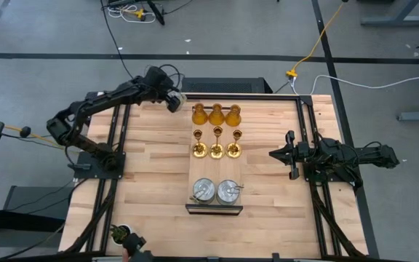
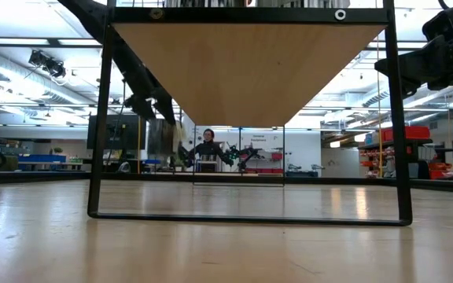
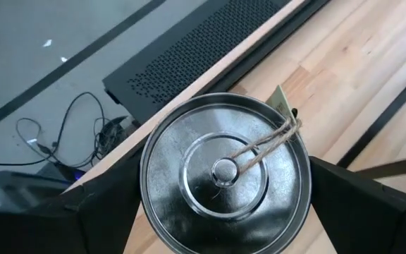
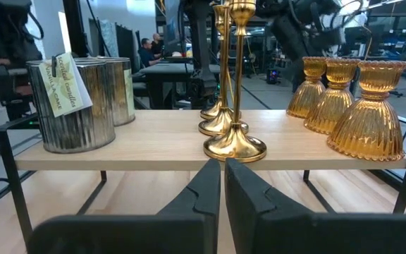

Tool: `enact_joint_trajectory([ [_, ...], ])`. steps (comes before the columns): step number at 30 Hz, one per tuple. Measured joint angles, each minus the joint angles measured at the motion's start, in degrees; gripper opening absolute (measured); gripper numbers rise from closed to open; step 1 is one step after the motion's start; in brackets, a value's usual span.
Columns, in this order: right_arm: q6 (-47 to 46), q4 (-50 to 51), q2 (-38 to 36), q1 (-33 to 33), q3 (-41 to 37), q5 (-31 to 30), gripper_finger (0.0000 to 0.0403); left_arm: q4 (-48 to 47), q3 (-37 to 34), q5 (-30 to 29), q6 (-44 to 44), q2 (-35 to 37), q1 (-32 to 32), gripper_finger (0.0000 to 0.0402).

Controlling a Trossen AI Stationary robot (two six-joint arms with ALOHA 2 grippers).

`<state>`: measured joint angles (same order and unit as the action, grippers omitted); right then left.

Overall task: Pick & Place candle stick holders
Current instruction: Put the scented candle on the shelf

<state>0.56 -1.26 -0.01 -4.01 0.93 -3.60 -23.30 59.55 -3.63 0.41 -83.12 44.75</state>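
A raised wooden shelf [image 1: 202,171] stands mid-table. Its far row holds three amber bell-shaped holders [image 1: 216,114], its middle row three gold thin-stemmed holders [image 1: 217,149], and its near row two squat silver holders [image 1: 215,191]. All stand upright on their bases. My left gripper [image 1: 173,100] is at the table's far edge, left of the shelf, shut on a third silver holder [image 3: 224,173] that has twine and a paper tag on top. My right gripper [image 1: 273,154] is shut and empty, right of the shelf, pointing at it; it also shows in the right wrist view [image 4: 222,180]. My left gripper pinches the silver holder by its round side wall [image 3: 146,194], one finger [image 3: 104,204] on each opposite side. The fingers come from above, pointing down. The holder is upright, its top toward the wrist camera, held above the table's far edge.
The shelf stands on a black metal frame [image 2: 250,216]. Black frame rails [image 1: 305,124] run along both sides of the table. A small dark object [image 1: 124,234] sits at the near left corner. A person [image 2: 208,145] is in the room beyond the table. Bare wood lies on both sides of the shelf.
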Motion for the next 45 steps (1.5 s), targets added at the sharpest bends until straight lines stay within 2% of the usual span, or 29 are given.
enact_joint_trajectory([
  [12, 0.02, 0.00, 0.00, 0.00, 0.00, 0.00, 0.0027, -8.42, 0.02, -0.45, -2.53, 10.40, -2.33, 0.0374],
  [26, 0.00, 0.00, 0.00, -0.02, 0.00, 0.00, 0.0027, -12.91, 0.04, 0.00, -4.40, 20.33, -9.64, 0.0374],
  [37, 0.00, 0.00, 0.00, -0.02, 0.00, 0.00, 0.0027, -17.48, 0.08, 0.07, -5.80, 23.78, -17.66, 0.0374],
  [45, 0.00, 0.00, 0.00, -0.02, -0.02, 0.00, 0.0027, -19.28, 0.09, 0.84, -5.87, 23.66, -23.80, 0.0374],
])
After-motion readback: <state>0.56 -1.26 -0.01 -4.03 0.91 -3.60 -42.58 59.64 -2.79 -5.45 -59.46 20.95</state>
